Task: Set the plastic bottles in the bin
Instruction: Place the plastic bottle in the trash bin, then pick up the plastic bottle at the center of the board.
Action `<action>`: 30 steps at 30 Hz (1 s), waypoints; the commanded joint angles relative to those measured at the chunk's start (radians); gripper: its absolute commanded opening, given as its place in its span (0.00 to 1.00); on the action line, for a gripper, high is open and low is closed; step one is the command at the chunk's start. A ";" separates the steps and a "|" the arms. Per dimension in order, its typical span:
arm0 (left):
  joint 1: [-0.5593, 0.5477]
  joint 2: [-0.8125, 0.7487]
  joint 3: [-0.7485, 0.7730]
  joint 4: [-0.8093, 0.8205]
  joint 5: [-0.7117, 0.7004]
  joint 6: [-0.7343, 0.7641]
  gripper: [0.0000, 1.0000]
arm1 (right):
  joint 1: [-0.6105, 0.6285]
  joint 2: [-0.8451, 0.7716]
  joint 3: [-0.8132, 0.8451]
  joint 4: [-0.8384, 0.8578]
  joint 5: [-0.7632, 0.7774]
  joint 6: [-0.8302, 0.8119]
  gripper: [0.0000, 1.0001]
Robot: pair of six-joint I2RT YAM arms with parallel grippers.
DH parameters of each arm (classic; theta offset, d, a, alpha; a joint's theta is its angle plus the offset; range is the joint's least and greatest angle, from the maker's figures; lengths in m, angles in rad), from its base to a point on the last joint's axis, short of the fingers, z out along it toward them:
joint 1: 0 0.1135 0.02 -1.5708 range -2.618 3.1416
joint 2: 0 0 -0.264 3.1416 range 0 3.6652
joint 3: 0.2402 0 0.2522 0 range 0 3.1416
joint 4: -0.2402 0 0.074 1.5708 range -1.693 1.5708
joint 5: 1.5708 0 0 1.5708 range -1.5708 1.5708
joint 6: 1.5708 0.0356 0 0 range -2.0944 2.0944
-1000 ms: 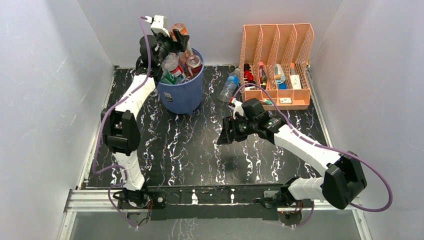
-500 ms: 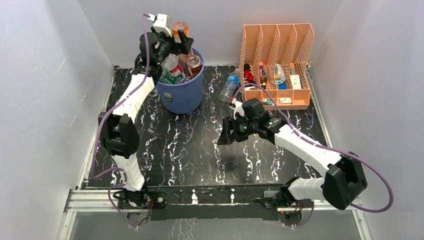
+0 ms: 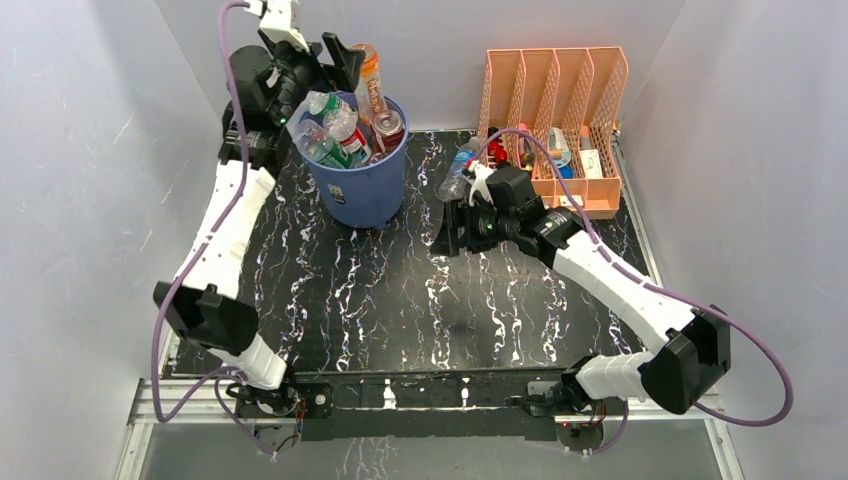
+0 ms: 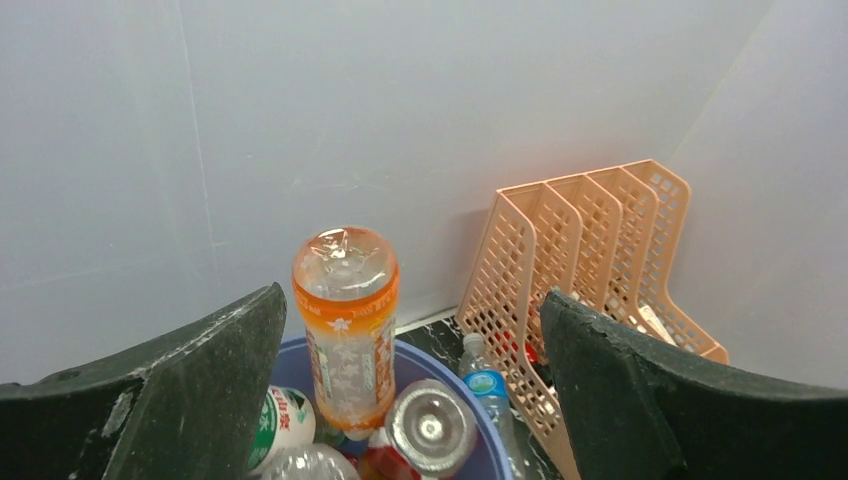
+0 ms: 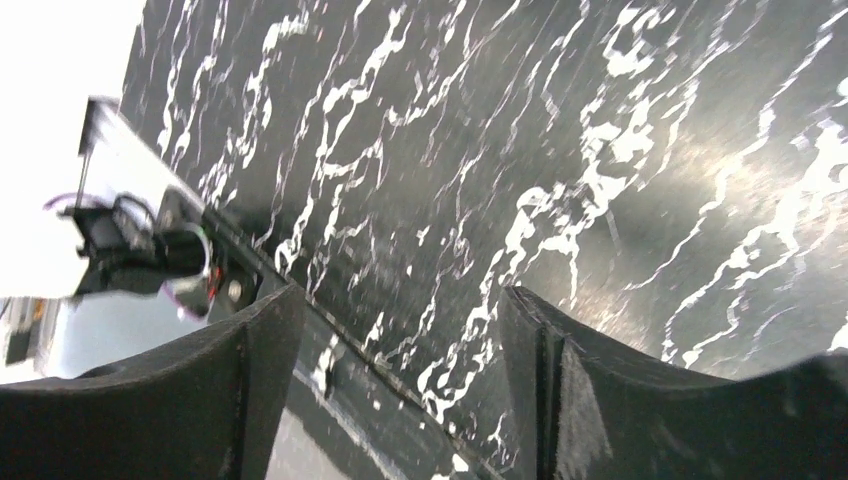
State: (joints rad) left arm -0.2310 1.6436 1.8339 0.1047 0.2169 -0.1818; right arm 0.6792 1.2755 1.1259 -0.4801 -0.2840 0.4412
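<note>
Above the bin [image 3: 365,195], left end effector [image 4: 412,300] agape, empty; right end effector [image 5: 400,295] likewise, its view mostly tabletop [image 5: 560,130].

Blue bin [image 3: 365,195] brims with upright bottles [image 3: 340,125]; one clear bottle [image 3: 456,168] lies apart.

The bin [image 3: 362,190] stands at the table's [image 3: 380,300] far left with bottles [image 3: 340,125] piled inside. The file organizer [image 3: 555,90] stands far right, and a lone bottle [image 3: 458,172] lies between them.

A robot lab cell; plain white walls [image 3: 80,200] box in a black marbled table [image 3: 400,310].
</note>
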 commanded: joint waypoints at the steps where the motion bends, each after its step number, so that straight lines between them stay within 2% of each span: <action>1: 0.004 -0.148 0.057 -0.216 0.010 -0.032 0.98 | -0.031 0.064 0.128 0.001 0.163 0.010 0.85; 4: 0.004 -0.227 0.003 -0.319 0.038 -0.067 0.98 | -0.068 0.143 0.179 0.051 0.188 0.034 0.97; 5: 0.003 -0.261 -0.036 -0.331 0.053 -0.080 0.98 | -0.080 0.173 0.192 0.073 0.189 0.039 0.98; 13: 0.001 -0.536 -0.417 -0.350 0.139 -0.213 0.98 | -0.155 0.450 0.325 0.179 0.331 0.126 0.98; 14: 0.001 -0.555 -0.447 -0.358 0.145 -0.217 0.98 | -0.160 0.503 0.346 0.188 0.341 0.130 0.94; 15: 0.001 -0.571 -0.467 -0.370 0.149 -0.216 0.98 | -0.164 0.535 0.370 0.191 0.343 0.132 0.84; 16: 0.000 -0.583 -0.482 -0.385 0.152 -0.212 0.98 | -0.174 0.586 0.408 0.190 0.343 0.140 0.70; 18: 0.000 -0.612 -0.507 -0.408 0.152 -0.201 0.98 | -0.180 0.644 0.439 0.206 0.337 0.166 0.30; 19: 0.000 -0.623 -0.514 -0.417 0.153 -0.194 0.98 | -0.181 0.663 0.448 0.223 0.339 0.172 0.14; 20: 0.000 -0.630 -0.519 -0.429 0.151 -0.192 0.98 | -0.181 0.681 0.459 0.238 0.342 0.177 0.02; 22: -0.002 -0.640 -0.533 -0.439 0.160 -0.186 0.98 | -0.181 0.721 0.503 0.236 0.364 0.181 0.00; 23: -0.001 -0.644 -0.537 -0.447 0.161 -0.182 0.98 | -0.182 0.742 0.528 0.228 0.375 0.180 0.03; 24: 0.000 -0.646 -0.539 -0.455 0.158 -0.177 0.98 | -0.182 0.759 0.555 0.211 0.386 0.179 0.23; 25: 0.000 -0.648 -0.546 -0.459 0.160 -0.174 0.98 | -0.182 0.776 0.577 0.198 0.407 0.178 0.49; 26: -0.001 -0.650 -0.554 -0.457 0.164 -0.173 0.98 | -0.182 0.786 0.594 0.189 0.421 0.178 0.66; 29: 0.000 -0.661 -0.592 -0.434 0.192 -0.185 0.98 | -0.182 0.801 0.632 0.157 0.485 0.180 0.98; 30: -0.002 -0.665 -0.607 -0.423 0.202 -0.192 0.98 | -0.184 0.805 0.639 0.148 0.500 0.184 0.98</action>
State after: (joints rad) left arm -0.2314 1.0019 1.2625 -0.3378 0.3676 -0.3630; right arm 0.4980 2.0792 1.6981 -0.3180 0.1272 0.6178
